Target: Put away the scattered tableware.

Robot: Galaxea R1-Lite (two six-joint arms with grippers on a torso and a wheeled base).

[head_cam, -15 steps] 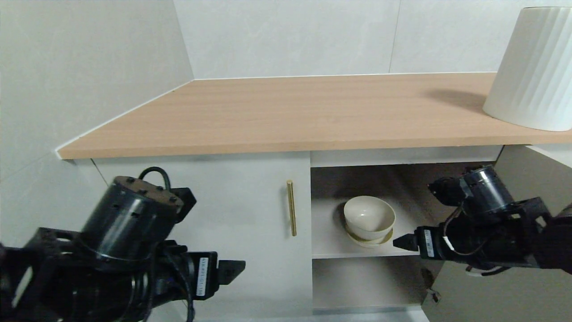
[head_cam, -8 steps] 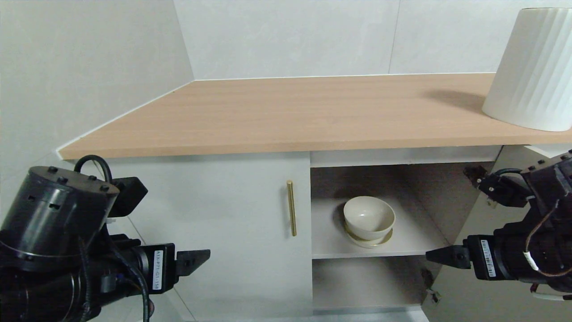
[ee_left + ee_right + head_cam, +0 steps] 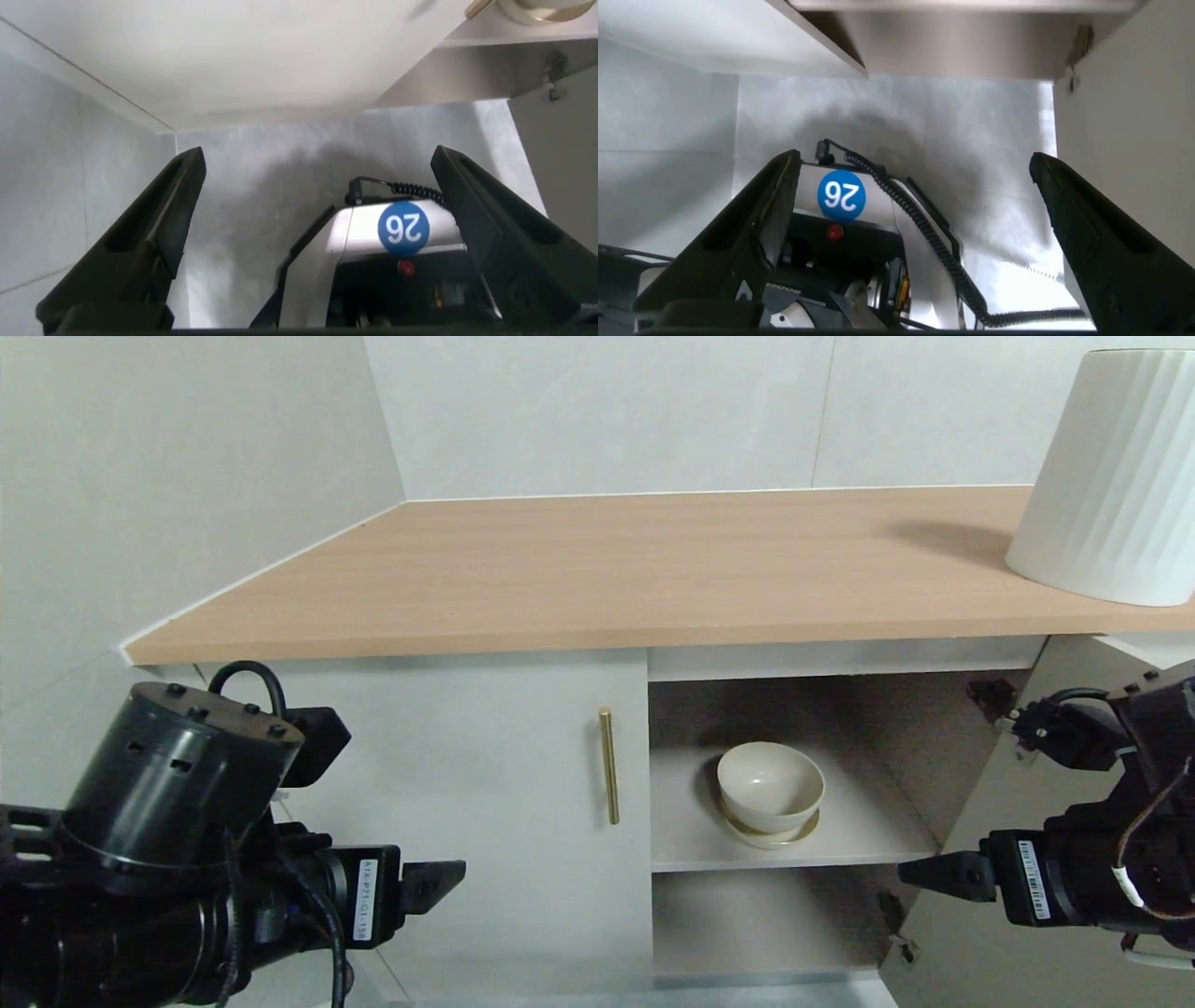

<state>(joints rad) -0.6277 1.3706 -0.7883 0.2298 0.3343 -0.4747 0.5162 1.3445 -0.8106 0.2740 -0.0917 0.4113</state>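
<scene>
Head view: bowl (image 3: pixel 771 787) stacked on plate (image 3: pixel 773 838) on cabinet shelf (image 3: pixel 873 835), centre-right, likely already stowed | left gripper (image 3: pixel 437 883) lower left, right gripper (image 3: pixel 920 875) lower right, both spread wide, holding nothing, short of the shelf | open door (image 3: pixel 966 952) close beside right gripper; shelf front edge unobstructed, backing away looks free

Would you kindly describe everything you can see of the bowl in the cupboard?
The bowl is cream, smooth and glossy, ceramic by its look, with a deep rounded wall. It stands upright, mouth up, and looks empty. It sits on a small plate with a yellowish rim, on the upper shelf, to the right of the brass handle. Only the plate touches it.
</scene>
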